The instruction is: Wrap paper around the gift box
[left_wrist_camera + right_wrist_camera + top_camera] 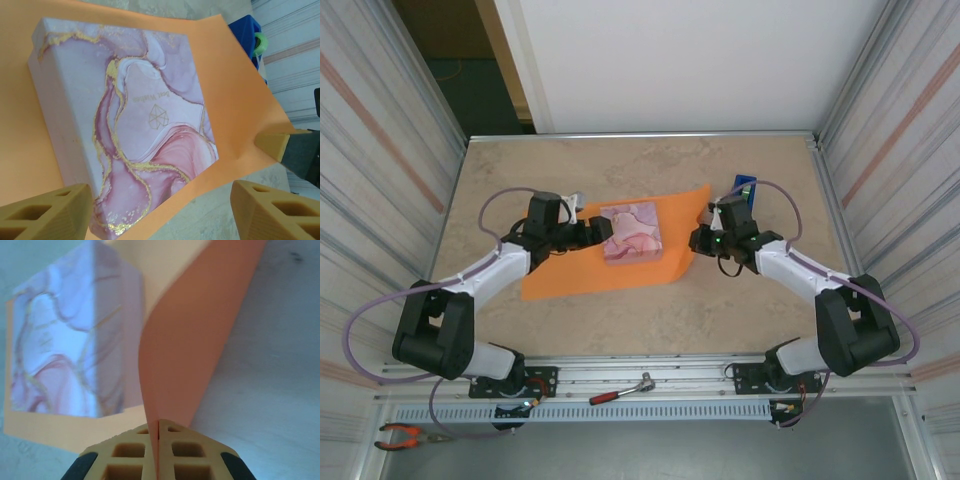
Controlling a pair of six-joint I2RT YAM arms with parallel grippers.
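Note:
The gift box [633, 232] is a low square block with a pink and lilac marble pattern and gold veins. It lies on the orange paper [570, 275], a plain sheet spread on the table. My left gripper [595, 232] is open at the box's left side. In the left wrist view the gift box [135, 115] has its near corner between the open fingers of the left gripper [160, 215]. My right gripper [700, 240] is shut on the paper's right edge. In the right wrist view the paper [200, 340] rises from the shut right gripper [158, 427], beside the gift box [65, 350].
A blue tape dispenser [747, 187] stands behind the right gripper, near the paper's far right corner. A red-handled tool [620, 392] and pliers [405, 435] lie on the rail area in front of the table. Metal walls close in both sides.

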